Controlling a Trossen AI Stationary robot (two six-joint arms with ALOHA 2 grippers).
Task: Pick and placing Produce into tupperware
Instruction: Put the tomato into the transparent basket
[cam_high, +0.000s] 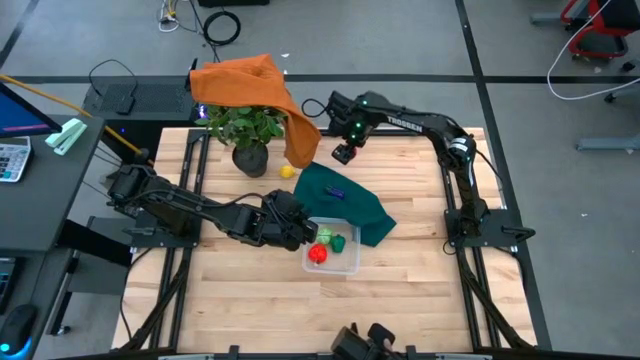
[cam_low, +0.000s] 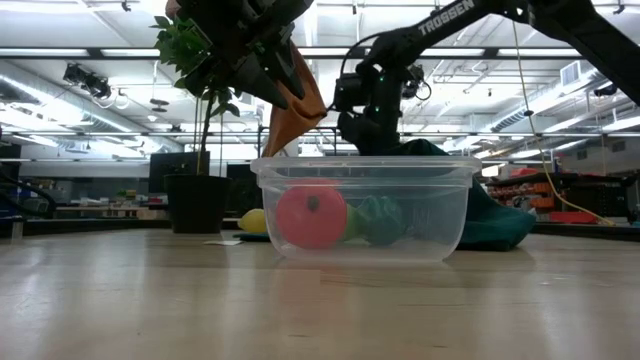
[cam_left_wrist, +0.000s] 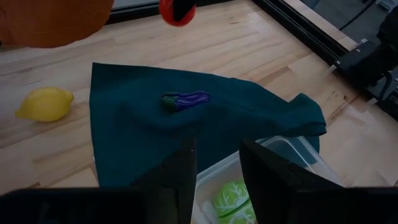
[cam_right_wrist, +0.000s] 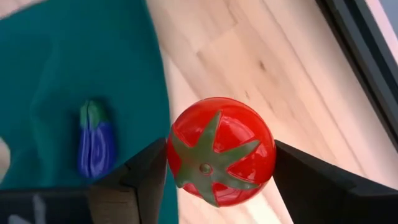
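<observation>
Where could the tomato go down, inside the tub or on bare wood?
The tub holds a tomato and greens toward its left; its right end looks free. Bare wood lies in front of the tub and right of the teal cloth. Crowded: around the plant, lemon and left end effector.

Eggplant (cam_high: 335, 191) on cloth (cam_high: 345, 205), cloth behind tupperware (cam_high: 334, 262)
</observation>
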